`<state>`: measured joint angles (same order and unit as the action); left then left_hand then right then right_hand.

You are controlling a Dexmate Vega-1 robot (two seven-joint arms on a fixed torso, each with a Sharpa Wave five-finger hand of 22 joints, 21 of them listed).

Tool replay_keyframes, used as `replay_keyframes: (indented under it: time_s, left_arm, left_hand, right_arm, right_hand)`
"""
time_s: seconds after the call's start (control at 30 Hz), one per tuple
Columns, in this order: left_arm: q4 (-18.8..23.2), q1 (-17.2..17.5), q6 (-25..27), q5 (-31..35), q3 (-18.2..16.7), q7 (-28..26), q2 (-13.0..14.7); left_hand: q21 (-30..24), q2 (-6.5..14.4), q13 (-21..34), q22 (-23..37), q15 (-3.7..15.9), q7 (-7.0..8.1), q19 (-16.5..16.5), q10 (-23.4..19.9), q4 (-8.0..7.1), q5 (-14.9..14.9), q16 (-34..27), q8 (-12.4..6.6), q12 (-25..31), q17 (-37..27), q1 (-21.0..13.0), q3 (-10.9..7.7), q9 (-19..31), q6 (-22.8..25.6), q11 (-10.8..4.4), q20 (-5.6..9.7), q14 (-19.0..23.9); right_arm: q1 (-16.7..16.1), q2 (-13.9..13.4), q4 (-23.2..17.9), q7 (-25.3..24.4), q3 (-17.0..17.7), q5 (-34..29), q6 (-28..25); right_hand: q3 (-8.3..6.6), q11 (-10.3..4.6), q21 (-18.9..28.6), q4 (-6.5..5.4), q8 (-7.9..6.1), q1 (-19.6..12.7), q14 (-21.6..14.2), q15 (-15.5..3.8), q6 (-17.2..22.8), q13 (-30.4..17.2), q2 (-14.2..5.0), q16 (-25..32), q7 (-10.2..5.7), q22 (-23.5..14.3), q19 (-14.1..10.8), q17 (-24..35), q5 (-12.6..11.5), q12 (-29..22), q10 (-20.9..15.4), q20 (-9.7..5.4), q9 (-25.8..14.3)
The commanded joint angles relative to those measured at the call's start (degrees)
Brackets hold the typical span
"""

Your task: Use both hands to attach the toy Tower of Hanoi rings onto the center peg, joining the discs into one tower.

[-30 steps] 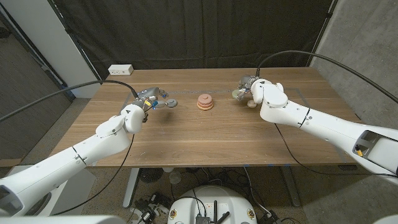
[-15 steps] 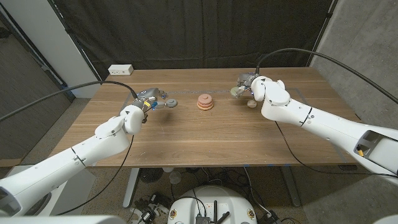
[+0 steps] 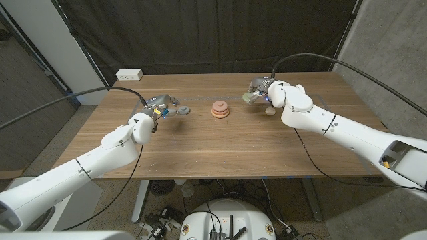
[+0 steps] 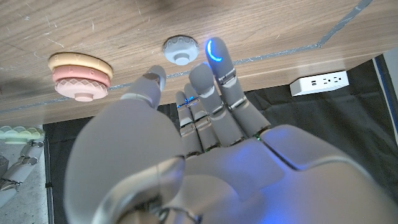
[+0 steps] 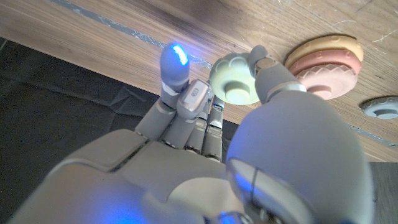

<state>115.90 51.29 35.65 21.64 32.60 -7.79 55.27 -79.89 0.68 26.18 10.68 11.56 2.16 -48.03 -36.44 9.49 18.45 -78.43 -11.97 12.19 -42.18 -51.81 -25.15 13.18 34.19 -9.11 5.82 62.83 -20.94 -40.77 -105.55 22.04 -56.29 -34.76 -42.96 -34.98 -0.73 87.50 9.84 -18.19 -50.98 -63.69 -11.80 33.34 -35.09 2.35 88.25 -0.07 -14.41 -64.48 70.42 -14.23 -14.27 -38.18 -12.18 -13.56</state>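
Note:
A low tower point(image 3: 220, 109) of two pink rings on a yellow one stands at the table's middle, also seen as tower point(image 4: 81, 76) and tower point(image 5: 326, 59). My right hand point(image 3: 265, 93) pinches a pale green ring point(image 3: 248, 98) between thumb and fingers, just right of the tower and above the table; the same ring point(image 5: 235, 84) shows close up. A small grey-blue ring point(image 3: 183, 111) lies left of the tower. My left hand point(image 3: 163, 105) hovers beside that ring point(image 4: 181, 48), fingers stretched out, holding nothing.
A small tan piece point(image 3: 269, 112) lies on the table under my right wrist. A white power strip point(image 3: 129, 75) sits at the back left edge. A dark curtain hangs behind the table point(image 3: 220, 150).
My right hand has carried the pale green ring a little to the left, closer to the tower. The left arm and the grey-blue ring have stayed put.

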Motion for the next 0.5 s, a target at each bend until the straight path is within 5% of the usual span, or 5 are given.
replay_keyframes:
  time_s: [0.03,0.5]
  left_arm:
    - [0.88,0.30,0.68,0.28,-0.08,0.13,0.53]
    - [1.11,0.74,0.32,0.01,-0.42,-0.37,0.61]
  left_hand:
    - [-0.36,-0.05,0.15,0.03,0.95,-0.10,0.15,-0.48,-0.02,0.22,-0.06,0.18,-0.07,0.13,0.39,-0.66,0.25,0.30,0.01,6.12,0.17]
    - [-0.44,-0.16,0.03,0.02,0.95,-0.10,0.07,-0.62,0.00,0.20,-0.16,0.17,-0.12,0.27,0.39,-0.81,0.26,0.37,0.23,6.12,0.40]
  right_arm:
    - [-0.16,1.16,0.36,0.35,0.73,-1.61,5.31]
    - [0.41,3.12,0.23,2.05,0.79,-4.27,9.42]
  right_hand:
    - [-0.71,-9.77,-0.12,-0.23,-4.49,-1.48,-0.70,-0.67,8.25,-2.60,-2.76,0.45,-7.18,-0.04,-0.37,0.14,-0.33,0.03,-10.23,-0.46,-0.31]
    - [-0.73,-9.98,-0.13,-0.21,-4.67,-1.59,-0.95,-0.67,8.71,-2.80,-2.70,0.49,-7.39,0.00,-0.55,0.14,-0.29,0.31,-10.66,-0.47,-0.28]
